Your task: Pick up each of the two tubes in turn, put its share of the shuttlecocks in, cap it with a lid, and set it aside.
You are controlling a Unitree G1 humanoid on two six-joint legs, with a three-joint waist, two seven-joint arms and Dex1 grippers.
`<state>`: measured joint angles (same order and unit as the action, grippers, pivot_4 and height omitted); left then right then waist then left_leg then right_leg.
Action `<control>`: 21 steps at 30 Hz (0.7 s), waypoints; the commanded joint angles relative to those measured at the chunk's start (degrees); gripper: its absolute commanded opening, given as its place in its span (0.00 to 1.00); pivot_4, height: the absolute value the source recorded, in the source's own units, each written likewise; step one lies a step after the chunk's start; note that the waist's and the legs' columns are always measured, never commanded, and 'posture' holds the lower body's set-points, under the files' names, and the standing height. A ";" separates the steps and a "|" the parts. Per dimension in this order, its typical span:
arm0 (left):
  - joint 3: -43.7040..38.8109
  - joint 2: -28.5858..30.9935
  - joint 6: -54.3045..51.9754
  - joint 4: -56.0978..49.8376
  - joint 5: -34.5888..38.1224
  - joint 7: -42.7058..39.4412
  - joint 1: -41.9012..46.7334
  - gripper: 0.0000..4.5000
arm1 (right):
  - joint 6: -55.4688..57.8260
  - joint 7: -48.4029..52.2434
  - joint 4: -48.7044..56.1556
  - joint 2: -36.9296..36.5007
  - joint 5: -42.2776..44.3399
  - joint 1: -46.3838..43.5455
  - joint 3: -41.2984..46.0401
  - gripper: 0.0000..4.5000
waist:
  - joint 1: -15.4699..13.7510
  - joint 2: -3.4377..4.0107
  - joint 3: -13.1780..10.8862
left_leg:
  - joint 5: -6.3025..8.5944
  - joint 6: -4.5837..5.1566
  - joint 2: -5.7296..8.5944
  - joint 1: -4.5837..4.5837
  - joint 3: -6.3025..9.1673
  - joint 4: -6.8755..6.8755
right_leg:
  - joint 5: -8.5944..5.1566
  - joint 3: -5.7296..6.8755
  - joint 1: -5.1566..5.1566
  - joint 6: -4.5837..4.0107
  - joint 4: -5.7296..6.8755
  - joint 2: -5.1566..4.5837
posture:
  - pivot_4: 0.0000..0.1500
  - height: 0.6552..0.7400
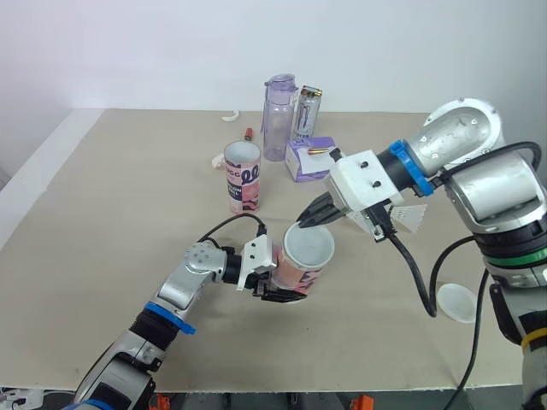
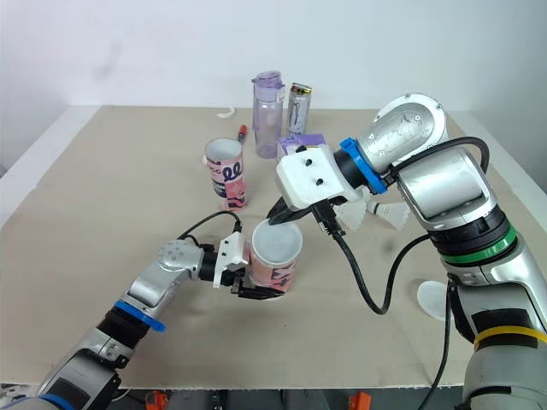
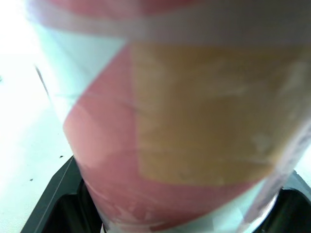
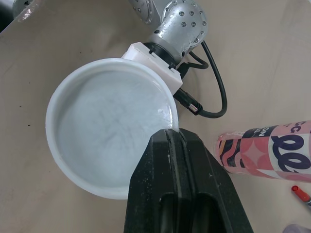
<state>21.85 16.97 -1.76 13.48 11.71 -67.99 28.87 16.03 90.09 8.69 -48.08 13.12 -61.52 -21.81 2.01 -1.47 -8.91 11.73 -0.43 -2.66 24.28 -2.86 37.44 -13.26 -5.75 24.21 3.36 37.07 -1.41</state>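
Pinching the translucent white round lid (image 4: 104,141) by its rim, the right gripper (image 1: 306,220) caps the pink patterned tube (image 1: 299,272), which the left gripper (image 1: 282,289) clamps mid-frame; open beige tabletop (image 1: 102,222) lies at frame left.

Looks like test lab: bare beige table (image 1: 111,213) against plain white wall (image 1: 171,51); loose props near far edge: water bottle (image 1: 279,120), can (image 1: 308,113), purple box (image 1: 308,159), marker (image 1: 249,133).

Centre front, one tube (image 1: 301,265) bears a lid (image 1: 308,246) on its mouth; a second tube (image 1: 242,177) stands behind it. Farther back stand a bottle (image 1: 279,118) and, to its right, a box (image 1: 308,159). A spare lid (image 1: 455,302) lies on the table (image 1: 102,213), far right.
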 commanded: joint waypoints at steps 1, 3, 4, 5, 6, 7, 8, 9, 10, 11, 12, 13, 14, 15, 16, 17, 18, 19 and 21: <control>0.03 1.43 -2.72 4.05 -3.01 2.30 -1.40 0.74 | -0.51 2.39 0.61 -0.15 0.14 0.28 0.19 0.07 | 0.00 0.00 0.00 | 0.00 0.00 0.00 0.00 0.00 0.00 | 0.00 0.00 0.00 0.00 0.00 0.00 | 1.00 1.00; 0.00 1.41 -2.73 4.06 -2.99 2.31 -1.40 0.74 | -0.43 2.35 0.54 -0.02 0.03 0.32 0.21 0.21 | 0.00 -0.01 0.00 | 0.00 0.00 0.00 0.00 0.00 0.00 | 0.00 0.00 0.00 0.00 0.00 0.00 | 1.00 1.00; 0.00 1.38 -2.76 4.07 -3.00 2.33 -1.37 0.74 | -0.46 2.33 0.46 -0.03 -0.01 0.33 0.20 0.34 | 0.00 -0.01 0.00 | 0.00 0.00 0.00 0.00 0.00 0.00 | 0.00 0.00 0.00 0.00 0.00 0.00 | 1.00 1.00; -0.02 1.34 -2.79 4.10 -3.01 2.34 -1.32 0.74 | -0.61 2.24 0.30 -0.03 -0.13 0.34 0.22 0.42 | 0.01 -0.01 0.00 | 0.00 0.00 0.00 0.00 0.00 0.00 | 0.00 -0.01 0.00 0.00 0.00 0.00 | 1.00 1.00; -0.07 1.30 -2.80 4.16 -2.99 2.33 -1.25 0.74 | -0.54 1.87 0.10 0.09 0.04 0.31 0.61 0.50 | 0.01 -0.01 0.00 | 0.00 0.00 0.00 0.00 0.00 0.00 | 0.01 -0.01 0.00 -0.01 0.00 0.00 | 1.00 1.00; -0.10 1.31 -2.80 4.22 -3.01 2.31 -1.21 0.74 | -0.62 1.49 -0.16 0.27 0.25 0.19 1.08 0.60 | 0.01 -0.01 0.00 | 0.00 0.00 0.00 0.00 -0.01 0.00 | 0.01 -0.01 0.00 -0.02 0.00 0.00 | 1.00 1.00; -0.12 1.31 -2.78 4.25 -3.02 2.30 -1.18 0.74 | -0.67 1.24 -0.33 0.40 0.41 0.09 1.41 0.69 | 0.01 -0.01 0.00 | 0.00 0.00 0.00 0.00 0.00 0.00 | 0.02 0.00 0.01 -0.02 0.00 0.01 | 1.00 1.00; -0.14 1.36 -2.78 4.29 -3.04 2.27 -1.15 0.74 | 0.35 0.78 -0.46 0.53 1.27 -0.14 2.26 0.78 | 0.01 -0.01 0.00 | 0.00 0.00 -0.01 0.00 0.00 0.00 | 0.02 0.00 0.01 -0.03 0.00 0.01 | 1.00 1.00; -0.15 1.41 -2.79 4.25 -3.05 2.25 -1.18 0.74 | 1.71 0.45 -0.48 0.52 2.31 -0.36 3.19 0.78 | 0.01 -0.01 0.00 | 0.00 0.00 -0.01 0.00 0.00 0.00 | 0.02 0.00 0.01 -0.03 0.00 0.01 | 1.00 1.00; -0.18 1.46 -2.81 4.21 -3.04 2.25 -1.20 0.74 | 2.80 0.07 -0.59 0.49 3.21 -0.56 4.16 0.78 | 0.01 -0.01 -0.01 | 0.00 0.00 -0.01 0.00 0.00 0.00 | 0.02 0.00 0.00 -0.03 0.00 0.01 | 1.00 1.00; -0.22 1.54 -2.84 4.11 -3.02 2.22 -1.25 0.74 | 3.96 -0.37 -0.66 0.39 4.17 -0.76 5.11 0.78 | 0.01 -0.01 -0.01 | 0.00 0.00 -0.01 0.00 0.00 0.00 | 0.02 0.00 0.00 -0.04 0.00 0.01 | 1.00 1.00; -0.25 1.62 -2.89 4.04 -3.01 2.22 -1.30 0.74 | 5.82 -0.55 -0.71 -0.14 5.41 -1.00 6.29 0.78 | 0.01 -0.02 -0.01 | 0.00 0.00 -0.01 0.00 0.00 0.00 | 0.03 -0.01 0.00 -0.04 0.00 0.00 | 1.00 1.00; -0.26 1.67 -2.93 4.00 -3.00 2.21 -1.32 0.74 | 7.14 -0.64 -0.69 -0.52 6.23 -1.14 7.06 0.78 | 0.01 -0.02 -0.01 | 0.00 0.00 -0.01 0.01 0.00 0.00 | 0.03 -0.01 -0.01 -0.04 0.00 0.00 | 1.00 1.00; -0.27 1.74 -2.92 3.98 -3.01 2.20 -1.35 0.74 | 8.80 -0.99 -0.70 -0.74 7.17 -1.31 8.04 0.78 | 0.01 -0.02 -0.01 | 0.00 0.00 -0.01 0.01 0.00 0.00 | 0.03 -0.01 -0.01 -0.04 0.00 0.00 | 1.00 1.00; -0.27 1.77 -2.93 3.97 -3.02 2.19 -1.37 0.74 | 10.16 -1.37 -0.60 -0.80 7.85 -1.30 8.77 0.78 | 0.01 -0.02 -0.01 | 0.00 0.00 -0.01 0.01 0.00 0.00 | 0.03 -0.01 -0.01 -0.04 0.00 0.00 | 1.00 1.00; -0.28 1.81 -2.93 3.95 -3.01 2.17 -1.39 0.74 | 11.23 -1.93 -0.44 -0.67 8.34 -1.25 9.39 0.78 | 0.01 -0.02 -0.01 | 0.00 0.00 -0.01 0.01 0.00 0.00 | 0.03 -0.01 -0.01 -0.05 0.00 0.00 | 1.00 1.00; -0.30 1.85 -2.91 3.95 -3.00 2.14 -1.41 0.74 | 12.38 -2.47 -0.23 -0.57 8.88 -1.24 9.98 0.78 | 0.02 -0.02 -0.01 | 0.00 0.00 -0.02 0.01 0.00 0.00 | 0.03 -0.01 -0.01 -0.05 0.00 0.00 | 1.00 1.00; -0.33 1.87 -2.89 3.97 -2.98 2.11 -1.42 0.74 | 13.56 -2.84 0.08 -0.49 9.53 -1.21 10.44 0.78 | 0.03 -0.02 -0.01 | 0.00 0.00 -0.02 0.01 0.00 0.00 | 0.04 0.00 0.00 -0.06 0.00 0.01 | 1.00 1.00; -0.31 1.81 -2.84 4.08 -3.03 2.12 -1.39 0.74 | 16.36 -3.32 1.33 -0.42 11.20 -0.88 11.04 0.78 | 0.03 -0.02 -0.01 | 0.00 0.00 -0.03 0.01 0.00 0.00 | 0.04 0.00 0.01 -0.07 0.00 0.01 | 1.00 1.00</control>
<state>21.50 16.99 -2.44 13.55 11.85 -67.98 28.85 29.86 87.39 7.79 -48.25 22.20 -61.33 -13.11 2.03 -1.49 -8.92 11.73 -0.43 -2.69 24.29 -2.86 37.44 -13.22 -5.75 24.22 3.29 37.07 -1.41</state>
